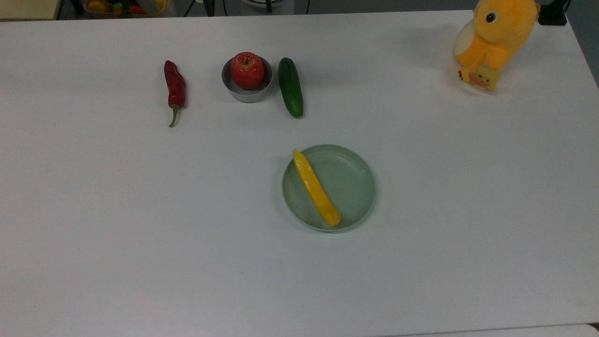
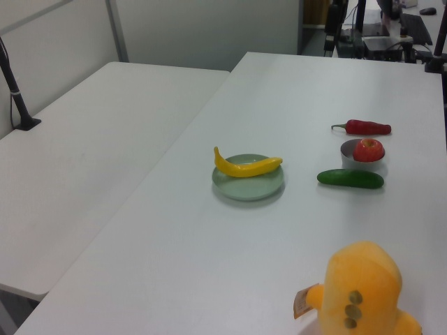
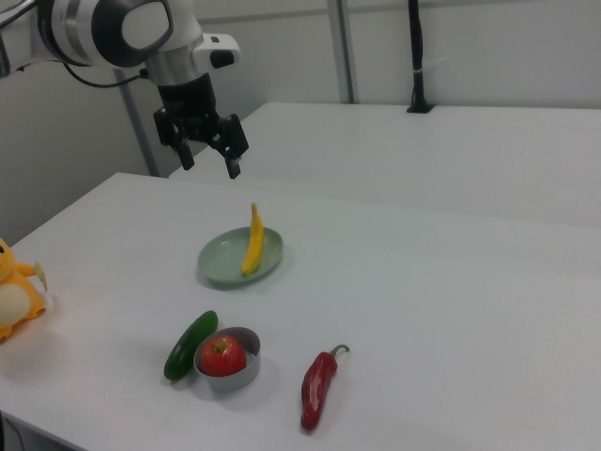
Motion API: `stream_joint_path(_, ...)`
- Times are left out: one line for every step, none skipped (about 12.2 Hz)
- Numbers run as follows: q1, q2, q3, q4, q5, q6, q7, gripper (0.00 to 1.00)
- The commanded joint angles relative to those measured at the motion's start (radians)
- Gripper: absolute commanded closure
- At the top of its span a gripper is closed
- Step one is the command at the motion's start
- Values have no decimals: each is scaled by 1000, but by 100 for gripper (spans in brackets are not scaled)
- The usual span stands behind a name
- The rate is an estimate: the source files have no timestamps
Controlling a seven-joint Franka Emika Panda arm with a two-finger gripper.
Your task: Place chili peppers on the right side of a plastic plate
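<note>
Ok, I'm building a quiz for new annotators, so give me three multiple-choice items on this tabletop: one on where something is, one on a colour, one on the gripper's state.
1. Where does the yellow banana lie?
A. In the grey bowl
B. On the plastic plate
C. Bare on the table beside the cucumber

2. What colour is the fruit in the grey bowl?
A. Red
B. Green
C. Purple

3. How is the gripper?
A. Shut on the chili
B. Resting on the plate
C. Open, holding nothing, up in the air

Answers:
1 B, the top view shows the banana lying slantwise across the pale green plate.
2 A, a red apple sits in the bowl.
3 C, the right view shows its fingers spread with nothing between them, while the chili lies on the table.
</note>
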Motion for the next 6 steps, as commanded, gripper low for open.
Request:
stream_joint_path(10,-15,-15,-13,21,11,-26,0)
stream_joint_path(7,-15,-15,-15,21,11,-28,0)
stream_joint_path(4,-15,-15,-13,22,11,-28,0)
stream_joint_path(2,-15,-15,-15,22,11,-29,0)
stream_joint_path(2,-15,-15,-15,24,14,-29,0)
stream_joint_path(-5,-16,-15,-15,24,8,-32,0)
